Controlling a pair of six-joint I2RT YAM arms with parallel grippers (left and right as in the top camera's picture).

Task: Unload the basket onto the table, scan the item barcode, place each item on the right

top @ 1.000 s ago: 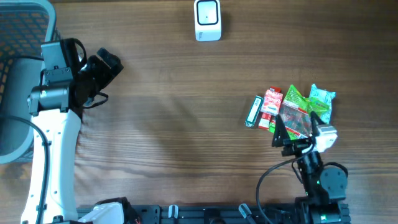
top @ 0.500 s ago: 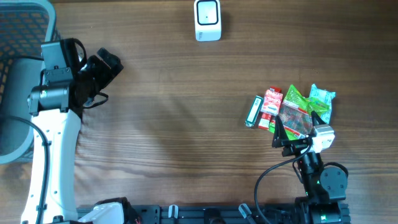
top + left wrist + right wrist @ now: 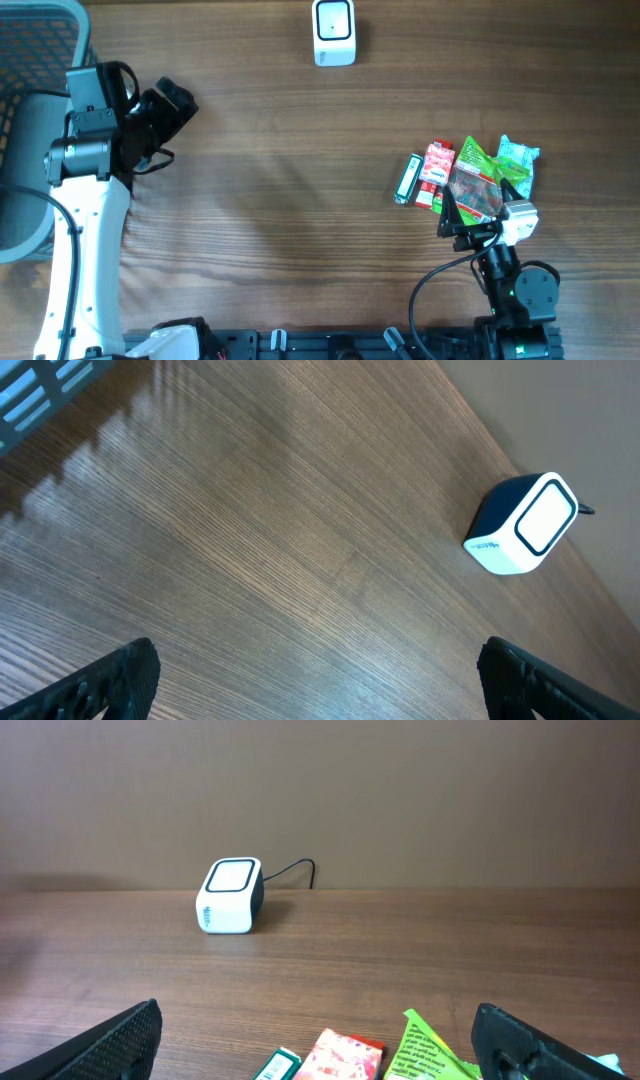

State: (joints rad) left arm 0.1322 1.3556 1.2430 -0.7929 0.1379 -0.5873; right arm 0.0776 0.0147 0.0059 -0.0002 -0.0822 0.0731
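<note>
Packets point(image 3: 470, 165) piled right, just under right gripper point(image 3: 476, 202), claw wide, empty. Left gripper point(image 3: 170, 112) wide, far left. Likely light, crinkly, slippery; pinch packet edge. Scanner point(image 3: 333, 32) far centre.

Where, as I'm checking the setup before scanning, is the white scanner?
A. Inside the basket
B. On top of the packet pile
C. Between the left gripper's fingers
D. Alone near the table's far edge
D: the scanner stands by itself near the far edge of the table, well apart from the packets, with nothing touching it.
</note>
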